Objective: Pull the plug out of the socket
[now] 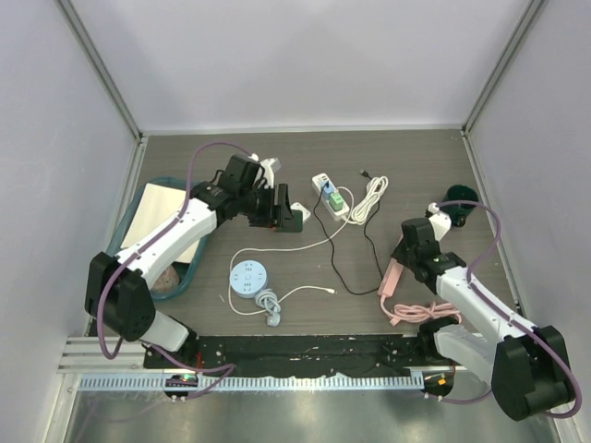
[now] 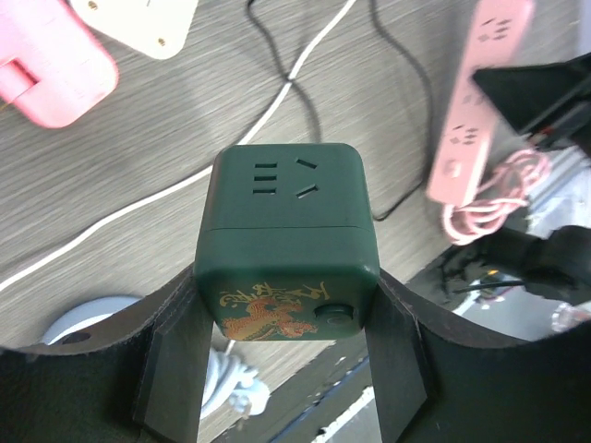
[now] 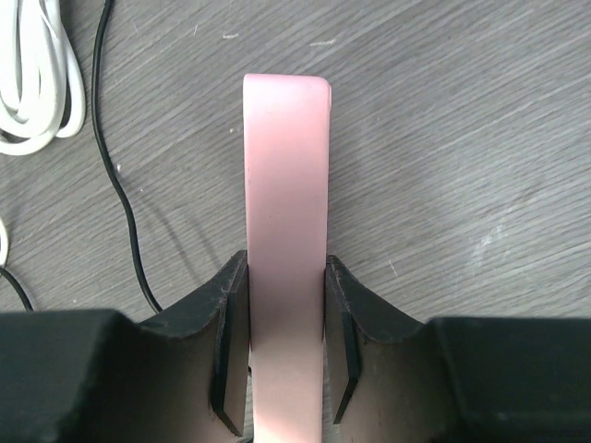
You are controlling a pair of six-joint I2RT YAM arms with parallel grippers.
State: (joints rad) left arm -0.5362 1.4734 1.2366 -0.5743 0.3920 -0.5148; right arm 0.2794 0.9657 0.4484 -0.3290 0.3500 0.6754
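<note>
Left gripper (image 2: 288,286) is closed partway onto a green cube socket (image 2: 284,245), one finger flat on each side. The cube's slotted face points up-frame in the wrist view and a gold dragon print faces the cam. In the top view that gripper (image 1: 282,210) sits centre-left, just left of the white power strip (image 1: 330,196).

The strip lies upper centre on the table (image 1: 406,157), with a green plug (image 1: 339,202) and a blue plug (image 1: 331,190) seated in it, both untouched.

Right gripper (image 3: 286,277) is pinched on a pink power strip (image 3: 286,185) held edge-on, pads tight against both faces. It shows right of centre in the top view (image 1: 395,268).

A white cable coil (image 1: 371,197) lies beside the white strip, and a round light blue unit (image 1: 249,277) sits lower centre.
</note>
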